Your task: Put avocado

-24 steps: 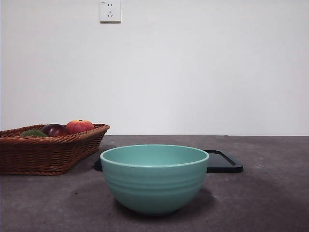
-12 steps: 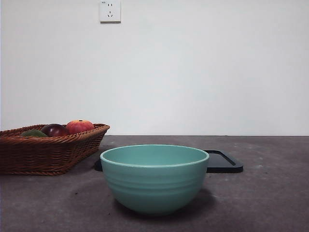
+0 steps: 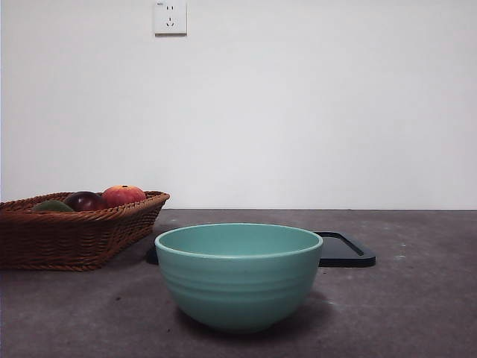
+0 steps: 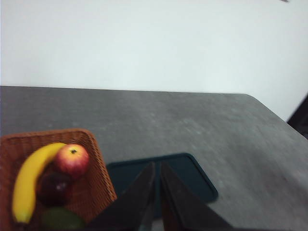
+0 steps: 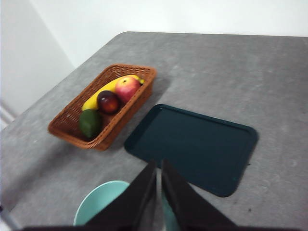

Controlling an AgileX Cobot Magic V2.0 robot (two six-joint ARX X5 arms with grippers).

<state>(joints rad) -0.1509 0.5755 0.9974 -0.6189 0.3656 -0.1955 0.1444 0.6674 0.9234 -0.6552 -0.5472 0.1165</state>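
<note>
Item one: the avocado (image 5: 89, 123). We find it lying in the wicker basket (image 5: 67, 127), at the basket's end nearest the teal bowl (image 5: 101, 208), touching the dark maroon fruit (image 5: 108, 101) next to it. From the front we see only its dull green top (image 3: 51, 205) above the basket rim (image 3: 74, 227). In the left wrist view it shows as a dark green shape (image 4: 62, 219), blurred, just beside the left gripper (image 4: 156, 168) and below it.

Item two: the basket's other contents. We list a red-orange fruit (image 5: 127, 87) beyond the maroon one, and a banana (image 5: 103, 92) along the basket's far wall. Both lie farther from the right gripper (image 5: 158, 168) than the avocado does.

Item three: the dark tray (image 5: 192, 147). It lies flat on the grey table (image 5: 231, 72), just ahead of the right gripper and apart from the basket. The left gripper hangs high up and back from the tray.

Item four: the teal bowl. It stands ahead of the right gripper and well below it, partly hidden by the jaws. From the front it is large and upright (image 3: 238, 276), with the tray behind it (image 3: 346, 253).

Item five: the grippers. We record both as clenched with nothing between the jaws, only a thin seam showing. Neither touches any object, and neither appears in the front view.
</note>
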